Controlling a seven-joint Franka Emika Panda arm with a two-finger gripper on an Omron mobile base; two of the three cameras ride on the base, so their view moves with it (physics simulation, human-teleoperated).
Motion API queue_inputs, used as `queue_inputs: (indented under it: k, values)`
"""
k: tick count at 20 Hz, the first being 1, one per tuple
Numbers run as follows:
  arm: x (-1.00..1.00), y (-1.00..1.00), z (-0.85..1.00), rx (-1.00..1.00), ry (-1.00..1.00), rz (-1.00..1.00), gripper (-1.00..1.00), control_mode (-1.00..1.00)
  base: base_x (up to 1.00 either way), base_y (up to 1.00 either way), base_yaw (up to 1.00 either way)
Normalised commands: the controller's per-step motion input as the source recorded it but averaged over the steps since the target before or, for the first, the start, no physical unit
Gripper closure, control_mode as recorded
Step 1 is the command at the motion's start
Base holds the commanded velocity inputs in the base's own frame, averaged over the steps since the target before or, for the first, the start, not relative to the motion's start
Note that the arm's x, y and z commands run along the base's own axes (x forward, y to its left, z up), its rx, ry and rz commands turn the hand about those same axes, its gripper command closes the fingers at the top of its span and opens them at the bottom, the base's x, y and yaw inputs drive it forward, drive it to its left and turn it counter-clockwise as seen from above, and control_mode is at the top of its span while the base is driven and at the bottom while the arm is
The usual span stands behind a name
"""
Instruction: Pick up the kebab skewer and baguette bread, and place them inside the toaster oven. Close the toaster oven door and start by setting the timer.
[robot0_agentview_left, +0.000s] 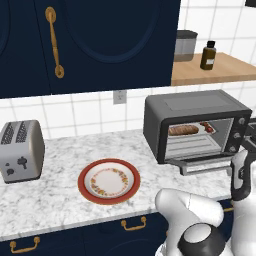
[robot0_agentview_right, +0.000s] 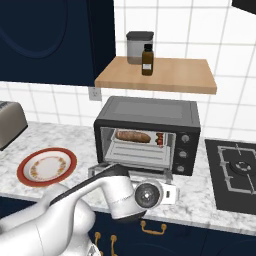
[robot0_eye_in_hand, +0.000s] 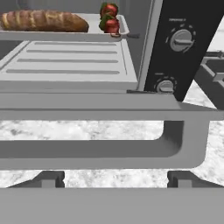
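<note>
In the hand view the baguette (robot0_eye_in_hand: 43, 21) is cut off at the left edge, and the skewer (robot0_eye_in_hand: 109, 22) shows only as a few red chunks at the loaf's right end — its stick is hard to make out. Both lie on the upper tray inside the toaster oven (robot0_agentview_right: 147, 134), the skewer just beside the bread. The oven door (robot0_eye_in_hand: 109, 109) hangs open and flat, its bar handle (robot0_eye_in_hand: 100, 148) crossing the hand view right in front of the gripper (robot0_eye_in_hand: 113, 179), whose two dark tips stand wide apart below the handle and hold nothing. In the right base view the white arm covers part of the door. Three knobs (robot0_eye_in_hand: 180, 40) sit on the oven's right panel. On the marble counter (robot0_agentview_left: 50, 195) an empty plate (robot0_agentview_left: 109, 181) stands between the oven and a silver toaster (robot0_agentview_left: 20, 150) — well apart from both. A brown bottle (robot0_agentview_right: 147, 60) and a grey canister (robot0_agentview_right: 138, 46) stand on the wooden shelf above, and a stove (robot0_agentview_right: 237, 167) lies to the oven's right.
</note>
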Motion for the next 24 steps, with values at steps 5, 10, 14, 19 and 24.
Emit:
queue_inputs:
  k: [5,10,14,19,24]
  values:
    - [0.24,0.22,0.61,0.0,-0.01,0.0,-1.0,-1.0,0.0,0.0,0.0]
    - [0.3,0.18,0.64,0.0,-0.01,0.0,-1.0,-1.0,0.0,0.0,0.0]
    - [0.19,0.08,0.47,0.0,0.0,0.0,-1.0,-1.0,0.0,0.0,0.0]
    - [-0.5,-0.01,-0.19,0.0,0.0,-0.01,-1.0,-1.0,0.0,0.0,0.0]
    - [-0.41,-0.02,-0.5,0.0,0.02,0.0,-1.0,-1.0,0.0,0.0,0.0]
